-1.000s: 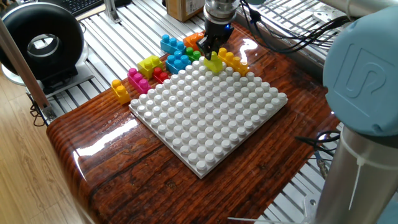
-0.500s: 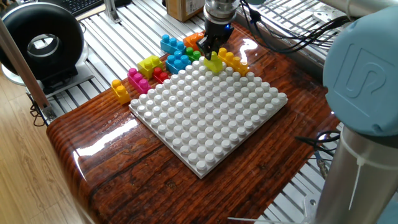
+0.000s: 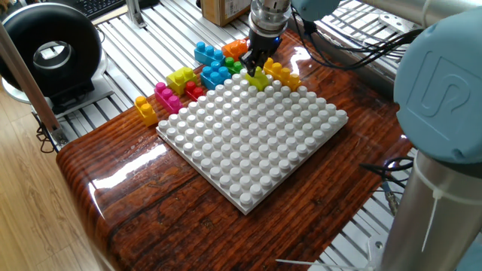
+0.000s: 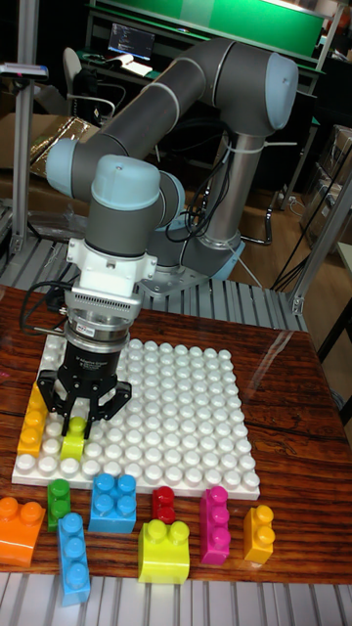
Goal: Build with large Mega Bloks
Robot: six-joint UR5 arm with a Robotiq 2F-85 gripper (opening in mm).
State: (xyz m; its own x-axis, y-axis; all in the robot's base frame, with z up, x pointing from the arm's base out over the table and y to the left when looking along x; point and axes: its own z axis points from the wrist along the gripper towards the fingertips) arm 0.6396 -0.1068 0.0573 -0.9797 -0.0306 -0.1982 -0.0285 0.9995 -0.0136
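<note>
since a second ago the hand (image 4: 80, 411) has dropped a little, bringing the lime brick (image 4: 73, 440) down onto the white baseplate (image 4: 186, 411) one row in from its edge; in the fixed view the brick now sits lower against the studs than before. the hand's two fingers (image 4: 51, 391) stand on either side of the lime brick, but i cannot tell whether they are pressing it or have let go.

just beside the lime brick, along the edge of the baseplate, lies a long yellow brick (image 4: 34, 421), seen in the fixed view as a row of yellow studs at the plate's far corner.

the rest of the bricks lie loose on the wooden bench (image 3: 151, 196) along the baseplate's edge: an orange brick (image 4: 22, 528), a small green brick (image 4: 59, 501), a long blue brick (image 4: 73, 559), a square blue brick (image 4: 114, 502), a small red brick (image 4: 163, 505), a wide yellow-green brick (image 4: 163, 553), a magenta brick (image 4: 214, 525) and a small yellow-orange brick (image 4: 259, 533) at the end of the row, apart from the others.

a black round device (image 3: 49, 53) stands off the bench to one side.
</note>
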